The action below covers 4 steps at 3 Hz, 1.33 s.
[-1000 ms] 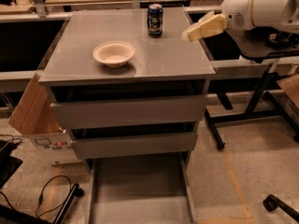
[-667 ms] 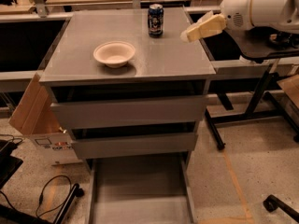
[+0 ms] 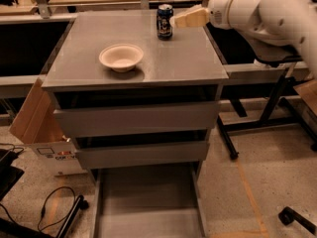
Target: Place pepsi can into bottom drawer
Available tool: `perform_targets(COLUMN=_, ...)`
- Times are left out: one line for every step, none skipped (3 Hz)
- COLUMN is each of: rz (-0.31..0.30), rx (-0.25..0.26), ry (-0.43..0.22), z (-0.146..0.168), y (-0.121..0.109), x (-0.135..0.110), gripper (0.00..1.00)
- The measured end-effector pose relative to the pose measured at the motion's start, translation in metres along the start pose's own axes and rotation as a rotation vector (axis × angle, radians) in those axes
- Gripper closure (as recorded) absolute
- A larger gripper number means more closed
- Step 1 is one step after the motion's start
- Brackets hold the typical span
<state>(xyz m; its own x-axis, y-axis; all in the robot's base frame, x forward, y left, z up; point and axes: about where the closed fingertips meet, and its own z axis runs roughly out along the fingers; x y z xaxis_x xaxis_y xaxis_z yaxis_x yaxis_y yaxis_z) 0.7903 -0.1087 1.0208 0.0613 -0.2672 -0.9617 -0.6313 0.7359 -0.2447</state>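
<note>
Right of the pepsi can (image 3: 164, 22) hovers the gripper (image 3: 181, 20), fully open; the bottom drawer (image 3: 148, 205) runs off-frame.

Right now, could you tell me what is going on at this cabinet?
The robot's arm reaches in from the right, and its tool is at the back of the cabinet top, right beside the pepsi can. I cannot tell whether it touches the can. The can stands upright on the top, not yet lifted. A cream bowl sits nearer the front left. The bottom drawer is pulled open below, and the can is not yet in it.
</note>
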Motion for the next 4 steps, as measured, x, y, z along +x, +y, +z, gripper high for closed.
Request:
perform_targets(rz=0.070, rx=0.102, ry=-0.066, z=0.045, y=-0.031, x=0.000, gripper=0.00)
perform_targets(rz=0.131, rx=0.178, ry=-0.093, z=0.088, y=-0.055, x=0.007, gripper=0.00)
perform_targets(rz=0.155, rx=0.219, ry=-0.076, z=0.126, y=-0.070, x=0.019, gripper=0.00)
perform_targets(rz=0.173, rx=0.229, ry=-0.043, z=0.153, y=-0.074, x=0.032, gripper=0.00)
